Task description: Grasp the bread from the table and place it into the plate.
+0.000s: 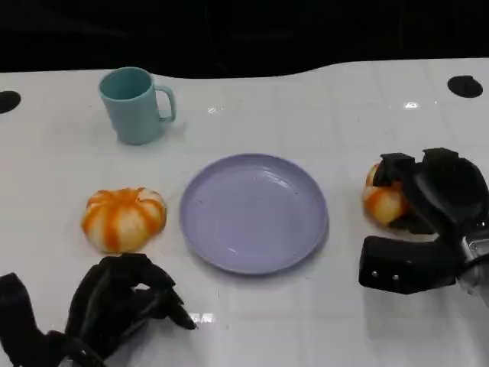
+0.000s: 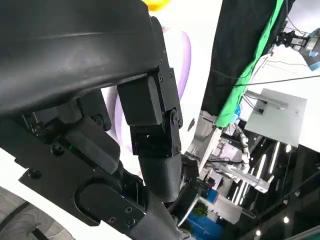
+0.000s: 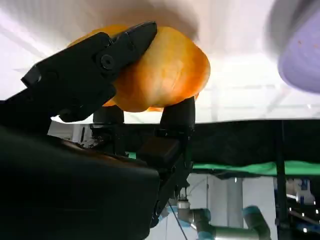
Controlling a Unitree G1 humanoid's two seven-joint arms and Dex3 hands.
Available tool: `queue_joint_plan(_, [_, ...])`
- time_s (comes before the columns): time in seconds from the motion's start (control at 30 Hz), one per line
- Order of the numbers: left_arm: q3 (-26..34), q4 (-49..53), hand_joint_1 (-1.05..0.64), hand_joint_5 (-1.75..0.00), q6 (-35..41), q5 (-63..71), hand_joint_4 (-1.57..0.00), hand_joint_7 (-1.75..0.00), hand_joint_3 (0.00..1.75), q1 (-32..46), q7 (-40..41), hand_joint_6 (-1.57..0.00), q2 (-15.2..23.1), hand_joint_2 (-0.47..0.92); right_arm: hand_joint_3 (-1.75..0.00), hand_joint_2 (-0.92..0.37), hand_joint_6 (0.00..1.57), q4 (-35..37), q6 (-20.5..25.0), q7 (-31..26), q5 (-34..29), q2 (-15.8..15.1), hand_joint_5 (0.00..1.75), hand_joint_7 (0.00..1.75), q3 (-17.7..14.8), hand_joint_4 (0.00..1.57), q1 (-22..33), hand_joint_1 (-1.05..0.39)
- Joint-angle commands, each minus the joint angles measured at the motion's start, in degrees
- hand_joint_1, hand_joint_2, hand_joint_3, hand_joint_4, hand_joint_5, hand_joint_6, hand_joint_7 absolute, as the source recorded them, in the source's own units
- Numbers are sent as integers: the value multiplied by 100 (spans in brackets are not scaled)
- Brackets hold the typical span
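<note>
Bread (image 1: 122, 219) sits left of the lilac plate (image 1: 252, 214), just beyond the left hand (image 1: 122, 306), whose fingers curl on nothing. Right of the plate, the right hand (image 1: 428, 206) grips a second orange-glazed, ridged bun (image 1: 382, 202), low at the table.

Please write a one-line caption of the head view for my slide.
Right robot hand grips a bread roll beside the purple plate; second roll and teal mug wait.
</note>
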Motion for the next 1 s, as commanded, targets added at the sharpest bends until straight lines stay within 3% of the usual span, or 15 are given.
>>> queue_joint_plan(0.03, [18,10,-105,-59,-10,-28,-157,-37,0,24,1,-157,66,59,-39,-72,85,-124,-243,-191,219,16,175,141,-152,93,-83,-14])
queue_joint_plan(0.1, [19,4,-105,-59,-2,-34,-157,-36,0,30,-2,-157,65,60,-78,-54,76,-184,-285,-232,262,45,175,163,-193,94,-100,-13])
queue_joint_plan(0.13, [19,-3,-105,-59,6,-36,-157,-36,0,34,-1,-157,65,60,-86,-50,75,-228,-367,-283,319,70,175,167,-252,94,-100,-13])
queue_joint_plan(0.17, [17,-13,-105,-59,13,-34,-157,-36,0,39,7,-157,65,60,-100,-43,82,-268,-445,-331,358,87,175,155,-294,96,-101,-10])
queue_joint_plan(0.23, [10,-28,-105,-59,2,-17,-157,-36,0,50,27,-157,67,60,-109,-39,88,-362,-546,-395,390,114,175,148,-333,97,-116,-9])
queue_joint_plan(0.37, [13,-21,-105,-60,8,-27,-157,-37,0,52,18,-157,66,60,-131,-31,86,-588,-840,-592,370,167,175,158,-321,102,-172,-9])
queue_joint_plan(0.57, [7,19,-105,-59,-26,-14,-157,-37,0,42,9,-157,58,60,-141,-28,80,-909,-1197,-540,375,302,175,166,-312,101,-313,-13])
queue_joint_plan(0.87, [-22,39,-105,-59,-139,27,-157,-37,1,50,21,-157,27,61,-140,-28,78,-942,-1622,-37,364,625,175,174,-228,101,-599,-12])
queue_joint_plan(1.0, [-34,9,-105,-59,-129,29,-157,-36,0,60,55,-157,17,61,-134,-30,81,-872,-1733,341,379,775,175,164,-193,100,-677,-11])
